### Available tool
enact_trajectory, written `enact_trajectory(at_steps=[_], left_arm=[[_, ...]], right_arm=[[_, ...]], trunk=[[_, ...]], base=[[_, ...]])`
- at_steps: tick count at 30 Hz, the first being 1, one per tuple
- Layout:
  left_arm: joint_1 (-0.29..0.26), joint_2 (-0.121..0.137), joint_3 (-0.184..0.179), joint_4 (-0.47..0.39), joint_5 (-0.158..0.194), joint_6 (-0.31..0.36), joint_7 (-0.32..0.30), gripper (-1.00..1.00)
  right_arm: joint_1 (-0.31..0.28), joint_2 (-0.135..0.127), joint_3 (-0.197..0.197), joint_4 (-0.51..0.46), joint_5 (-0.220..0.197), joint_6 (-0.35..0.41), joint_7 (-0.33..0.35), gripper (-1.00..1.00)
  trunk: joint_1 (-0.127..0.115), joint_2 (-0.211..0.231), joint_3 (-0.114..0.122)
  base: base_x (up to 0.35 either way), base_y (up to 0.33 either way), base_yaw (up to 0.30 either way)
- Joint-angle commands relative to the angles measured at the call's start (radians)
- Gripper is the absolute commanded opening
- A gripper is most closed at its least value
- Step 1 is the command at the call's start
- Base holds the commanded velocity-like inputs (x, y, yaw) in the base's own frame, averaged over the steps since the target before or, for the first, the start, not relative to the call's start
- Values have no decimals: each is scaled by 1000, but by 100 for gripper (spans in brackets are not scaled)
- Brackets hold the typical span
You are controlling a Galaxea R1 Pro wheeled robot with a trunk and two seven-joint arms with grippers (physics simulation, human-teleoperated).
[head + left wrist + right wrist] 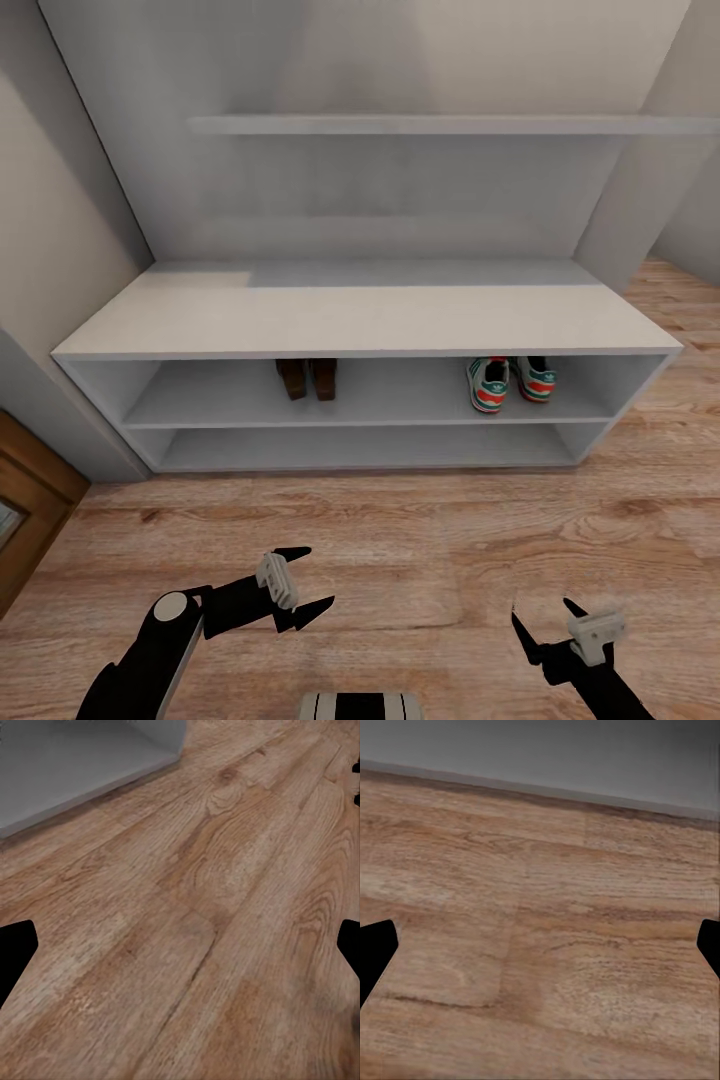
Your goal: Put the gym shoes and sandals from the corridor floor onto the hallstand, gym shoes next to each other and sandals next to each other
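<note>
The two gym shoes [511, 382] are sitting side by side on the upper open shelf of the hallstand [360, 318], toward its right end, heels facing out. They are white with green stripes and red-orange heel patches, and they appear close together or just touching. The two sandals [307, 379] are resting on the same shelf, left of centre and well apart from the sneakers, and they too are sitting next to each other, dark brown heels outward. No footwear is lying on the corridor floor [420, 540] in the head view, so the task is looking complete or very nearly so.

The left gripper [298, 588] is hovering over the near floor with its fingers spread wide and nothing between them. The right gripper [545, 625] is hanging low at the near right, also spread and empty. Both wrist views are looking down at bare wood planks.

Should any shoe need nudging, the sneakers are likely light, with soft uppers and a stiffer sole; pinching across the heel collar or the sides of the sole would probably hold best. The sandals are probably light and fairly flat; the wide strap is looking like the surest place to grip.
</note>
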Motion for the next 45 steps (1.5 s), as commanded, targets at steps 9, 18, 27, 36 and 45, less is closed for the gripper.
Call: enact_trajectory(at_steps=[9, 18, 27, 36, 45], left_arm=[[0, -1, 0, 1, 0, -2, 1, 100], [0, -1, 0, 2, -1, -2, 1, 100], [0, -2, -2, 3, -1, -3, 2, 100], [0, -2, -3, 10, -1, -7, 2, 100], [0, -2, -4, 15, -1, -13, 2, 100]], right_arm=[[18, -1, -3, 1, 0, -4, 30, 100], [24, -1, -3, 3, 0, -6, 40, 100], [26, 0, -3, 6, 0, -7, 43, 100], [27, 0, -3, 7, 0, -12, 43, 100], [27, 2, -2, 9, 0, -18, 44, 100]], trunk=[[0, 0, 0], [0, 0, 4], [0, 0, 15], [0, 0, 28], [0, 0, 42]], base=[[0, 0, 0], [0, 0, 0], [0, 0, 0], [0, 0, 0], [0, 0, 0]])
